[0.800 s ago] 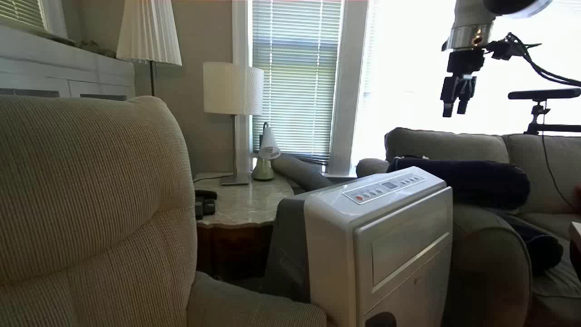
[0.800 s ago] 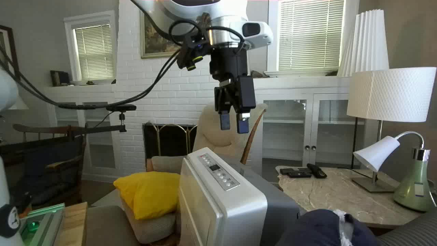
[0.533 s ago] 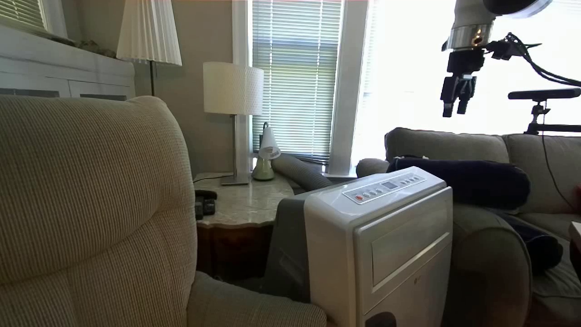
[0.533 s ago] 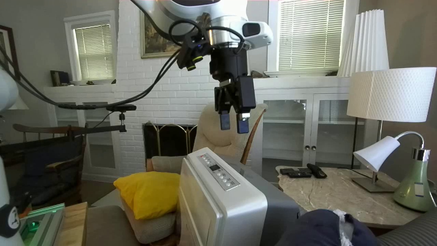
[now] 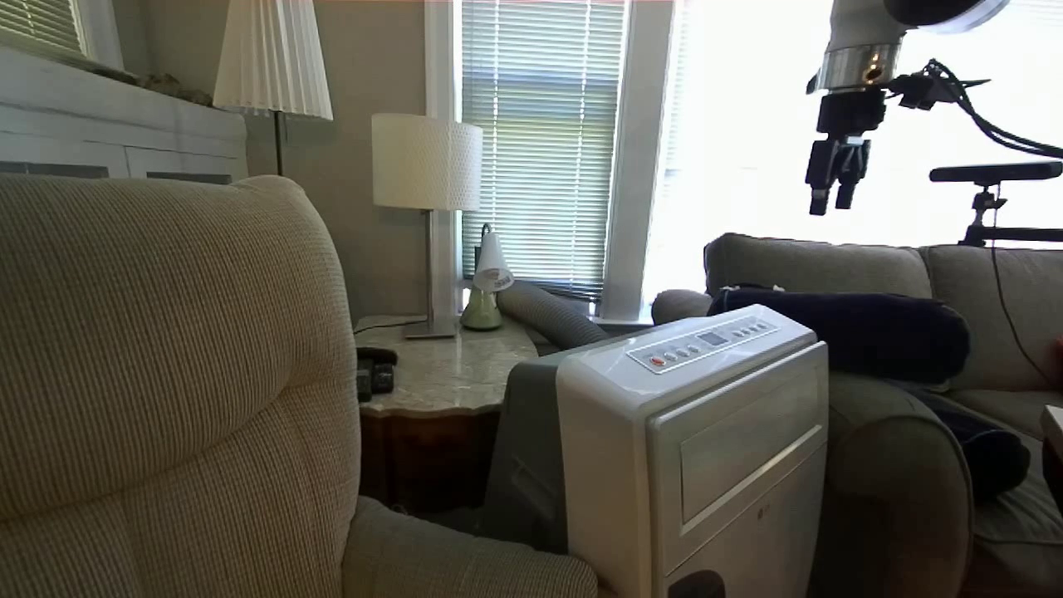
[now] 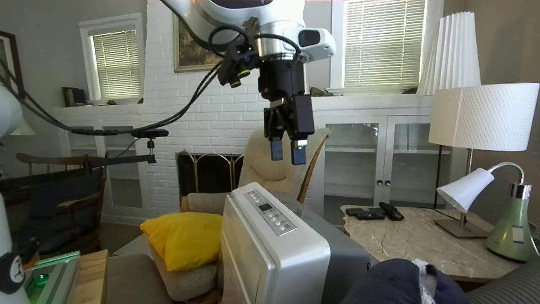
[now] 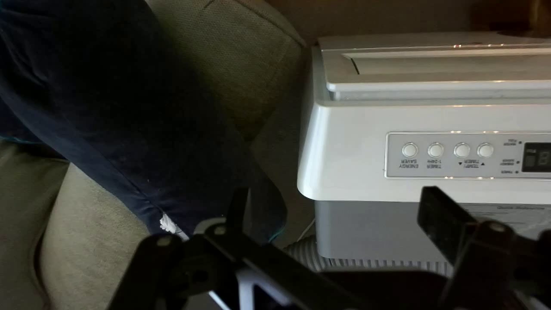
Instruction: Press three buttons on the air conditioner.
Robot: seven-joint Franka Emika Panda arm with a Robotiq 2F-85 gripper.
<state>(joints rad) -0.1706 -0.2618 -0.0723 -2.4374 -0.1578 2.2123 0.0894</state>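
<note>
Hanging high, the Robotiq gripper (image 6: pixel 287 153) points down w/ its two fingers (image 6: pixel 298 154) spread apart, a gap btwn tips; robot arm (image 6: pixel 287 10) is right above it. Portable air conditioner (AC) (image 6: pixel 287 249) is below gripper & well apart from it, in both exterior views. In wrist view, one finger shows in front of a navy bolster (image 7: pixel 129 129), the other in front of AC's gray rear housing (image 7: pixel 379 232); beyond the latter is ctrl panel (image 7: pixel 447 171), w/ four round white btns (image 7: pixel 435 150) in a row, labels upside down (energy saver, timer, temp), plus dark display (image 7: pixel 537 157) cut off at frame edge. Red btn (image 5: pixel 657 361) is at panel's end farther from gripper, per an exterior view. Sofa (image 5: pixel 818 266) shows lower than gripper in an exterior view, bolster resting on it; ribbed hose (image 5: pixel 552 314) is lower than gripper, behind AC. Marble-top side table (image 6: pixel 405 236) is lower too, off to one side of gripper, w/ remotes (image 6: pixel 370 215), cordless phone (image 6: pixel 391 211), drum-shade table lamp (image 6: pixel 483 118) & green-based gooseneck lamp (image 6: pixel 512 223) on it. Pleated-shade floor lamp (image 6: pixel 453 55) stands past table, well apart from gripper. Yellow pillow (image 6: pixel 185 238) is lower than gripper, on opp. side from table in an exterior view. Beige armchair (image 6: pixel 274 181) shows behind gripper in an exterior view; fireplace (image 6: pixel 211 173) is farther back, on pillow's side of gripper; framed painting (image 6: pixel 190 52) hangs on brick wall (image 6: pixel 228 109) behind robot arm, higher than fingers.
</note>
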